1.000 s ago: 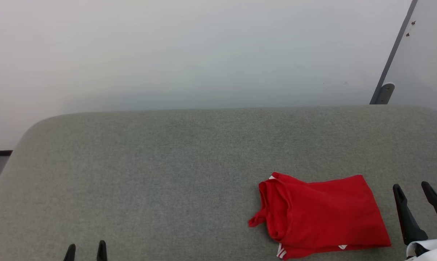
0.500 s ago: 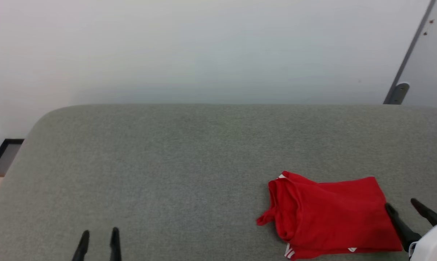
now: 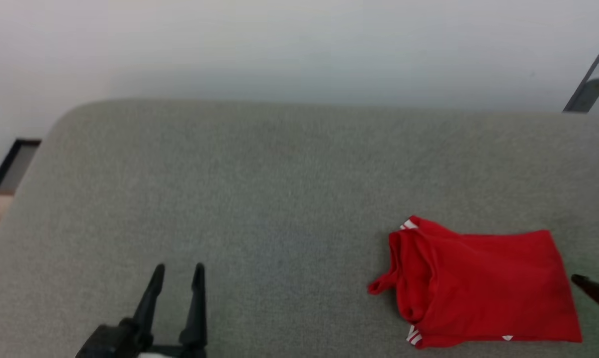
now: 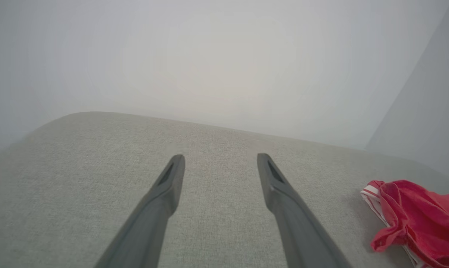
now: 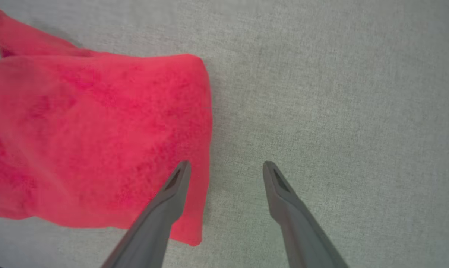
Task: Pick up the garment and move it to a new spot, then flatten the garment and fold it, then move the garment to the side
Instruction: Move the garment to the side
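The garment (image 3: 483, 288) is lying folded on the right part of the grey bench (image 3: 279, 199), white stripe trim showing at its near edge; the left end effector (image 3: 179, 271) is hovering well apart from it, fingers spread and holding nothing. The right end effector (image 5: 226, 165) is gaping open too, also empty, with one finger over the garment's edge and the other over bare bench.

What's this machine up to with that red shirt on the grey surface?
A two-armed robot is working on a red garment, which lies loosely folded on the grey padded surface, toward the robot's right. Nothing holds it at this moment. The right end effector is open at the garment's edge, with one finger over the fabric. The left end effector is open too, over bare surface well apart from the garment.
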Controlling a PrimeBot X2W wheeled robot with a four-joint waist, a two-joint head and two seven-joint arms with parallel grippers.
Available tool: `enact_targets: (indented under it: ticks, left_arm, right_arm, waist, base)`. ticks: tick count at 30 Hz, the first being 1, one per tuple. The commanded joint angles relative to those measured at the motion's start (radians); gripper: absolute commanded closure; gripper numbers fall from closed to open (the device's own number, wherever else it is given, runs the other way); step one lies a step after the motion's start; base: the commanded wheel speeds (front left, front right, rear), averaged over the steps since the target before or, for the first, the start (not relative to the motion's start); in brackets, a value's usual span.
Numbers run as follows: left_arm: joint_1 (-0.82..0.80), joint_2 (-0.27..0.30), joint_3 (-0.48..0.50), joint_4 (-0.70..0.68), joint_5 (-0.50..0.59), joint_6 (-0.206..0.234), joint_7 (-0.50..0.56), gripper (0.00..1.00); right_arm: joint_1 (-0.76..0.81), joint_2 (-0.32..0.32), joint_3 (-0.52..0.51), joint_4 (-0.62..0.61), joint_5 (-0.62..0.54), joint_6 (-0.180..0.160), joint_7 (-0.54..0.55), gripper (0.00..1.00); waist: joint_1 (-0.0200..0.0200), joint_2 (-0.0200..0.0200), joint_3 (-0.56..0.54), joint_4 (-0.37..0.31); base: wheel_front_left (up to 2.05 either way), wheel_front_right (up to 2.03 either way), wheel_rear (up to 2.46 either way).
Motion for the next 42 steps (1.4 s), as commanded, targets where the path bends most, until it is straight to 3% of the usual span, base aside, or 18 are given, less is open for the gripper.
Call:
enact_targets:
  ticks: [1,11,12,13,14,22,29,36,42]
  left_arm:
    - [-0.027,-0.002,-0.01,0.003,-0.006,-0.002,0.0,0.0]
    - [-0.134,0.011,-0.055,0.025,-0.016,-0.002,0.0,0.0]
    - [-0.143,0.014,-0.059,0.028,-0.016,-0.002,0.0,0.0]
    - [-0.152,0.018,-0.064,0.031,-0.016,-0.002,0.0,0.0]
    - [-0.161,0.022,-0.068,0.034,-0.017,-0.002,0.0,0.0]
    - [-0.243,0.048,-0.099,0.027,-0.006,-0.002,0.0,0.0]
    - [-0.383,0.116,-0.147,-0.024,0.015,-0.002,0.0,0.0]
    - [-0.618,0.198,-0.276,-0.018,0.024,-0.002,0.0,0.0]
    - [-0.801,0.248,-0.377,0.009,0.009,-0.002,0.0,0.0]
  right_arm:
    - [-0.018,0.004,0.005,0.024,-0.012,-0.002,0.007,0.0]
    - [-0.116,0.064,0.144,0.163,0.004,-0.002,-0.017,0.0]
    - [-0.12,0.072,0.155,0.171,0.011,-0.002,-0.021,0.58]
    - [-0.127,0.08,0.167,0.175,0.02,-0.002,-0.03,0.73]
    - [-0.134,0.087,0.175,0.179,0.031,-0.001,-0.039,1.0]
    - [-0.198,0.059,0.136,0.195,0.09,-0.003,-0.172,1.0]
    - [-0.296,-0.003,0.035,0.205,0.091,-0.002,-0.302,1.0]
    - [-0.419,-0.061,-0.06,0.326,0.056,-0.002,-0.416,1.0]
    - [-0.541,-0.084,-0.073,0.454,-0.012,-0.002,-0.485,1.0]
  waist:
    - [0.0,-0.0001,0.08,0.021]
    - [0.0,-0.0001,0.194,0.022]
    - [0.0,-0.0001,0.198,0.019]
    - [0.0,-0.0001,0.201,0.015]
    - [0.0,-0.0001,0.204,0.009]
    - [0.0,-0.0001,0.225,-0.076]
    - [0.0,-0.0001,0.307,-0.229]
    - [0.0,-0.0001,0.418,-0.329]
    - [0.0,-0.0001,0.489,-0.352]
  base:
    - [0.0,0.0,0.0]
    - [0.0,0.0,0.0]
    - [0.0,0.0,0.0]
    - [0.0,0.0,0.0]
    - [0.0,0.0,0.0]
    - [0.0,0.0,0.0]
    - [0.0,0.0,0.0]
    - [0.0,0.0,0.0]
    - [0.0,0.0,0.0]
